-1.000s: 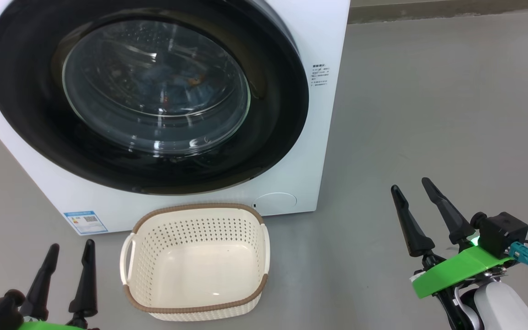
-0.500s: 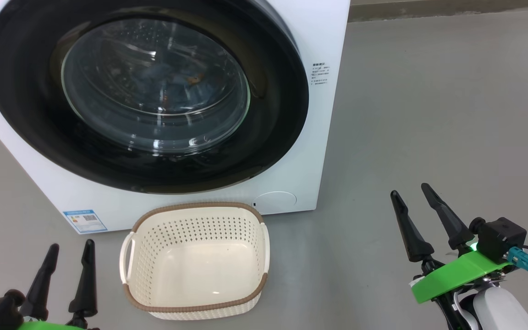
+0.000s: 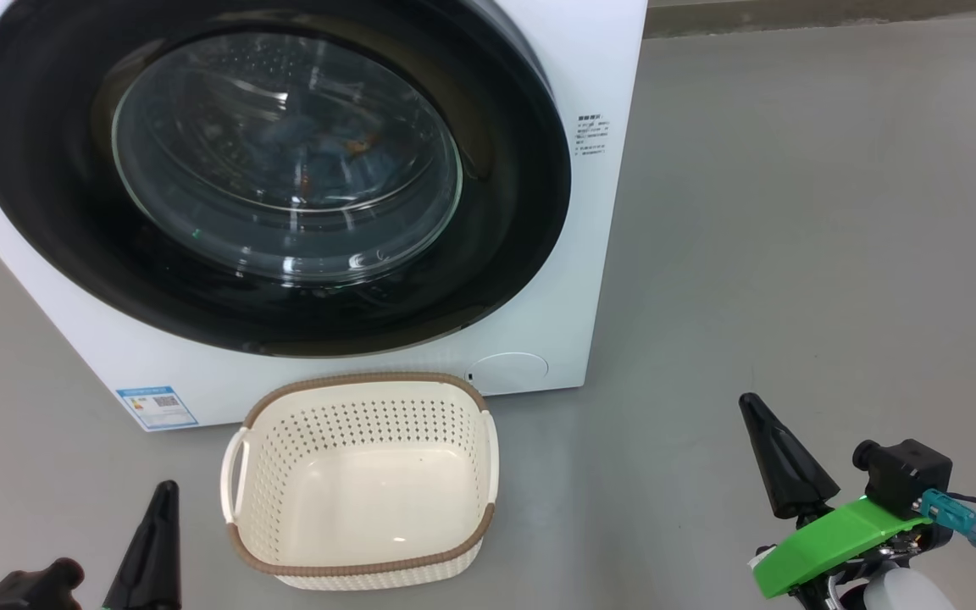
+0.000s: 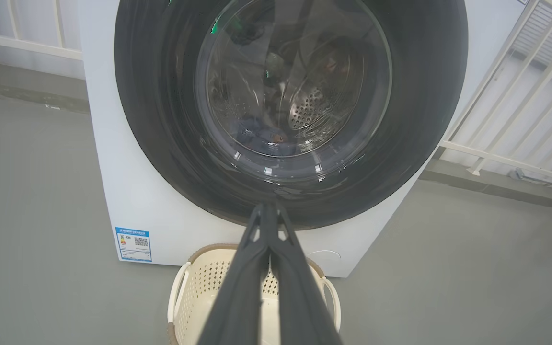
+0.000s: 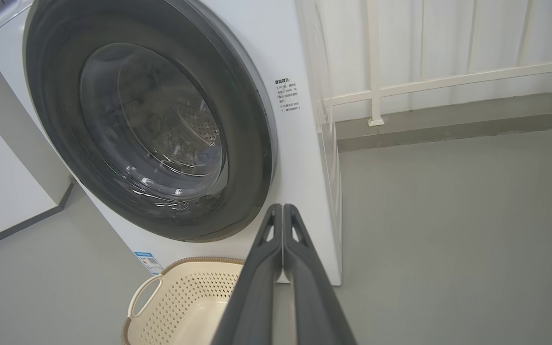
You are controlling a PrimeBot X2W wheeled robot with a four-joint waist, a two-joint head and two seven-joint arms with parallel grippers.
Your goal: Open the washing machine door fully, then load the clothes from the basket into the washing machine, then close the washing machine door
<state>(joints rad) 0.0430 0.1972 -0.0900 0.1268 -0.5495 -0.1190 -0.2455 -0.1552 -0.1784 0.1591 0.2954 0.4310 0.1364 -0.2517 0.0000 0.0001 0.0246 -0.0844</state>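
At the lower left of the head view, the left gripper [image 3: 164, 500] hovers over the grey floor [image 3: 793, 237] with its two dark fingers pressed together into a single point, holding nothing. In the left wrist view the same fingers meet at the tip and aim toward the lower edge of the door.

Just above the gripper in the head view, a small blue label [image 3: 157, 408] sits at the bottom left corner of the washing machine [image 3: 598, 280]. The round black door [image 3: 56, 220] lies flat against the white front, closed. Behind its clear glass window [image 3: 225, 212], the clothes [image 3: 318, 146] show as a dim blue bundle with a spot of orange, lying inside the steel drum.

Below the door, the basket [image 3: 361, 570] stands upright on the floor, close against the bottom edge of the washing machine; whether they touch is unclear. Its bare cream bottom shows, with a white handle [image 3: 234, 474] on its left side.

Further right, a round white flap [image 3: 508, 370] sits near the bottom right corner of the front, and a block of small print [image 3: 591, 135] near the right edge.

At the lower right, the right gripper [image 3: 751, 407] is well apart from the basket, its fingers also closed tight together on nothing, above a green bracket [image 3: 827, 542]. In the right wrist view a white railing [image 5: 448, 79] runs behind the floor.
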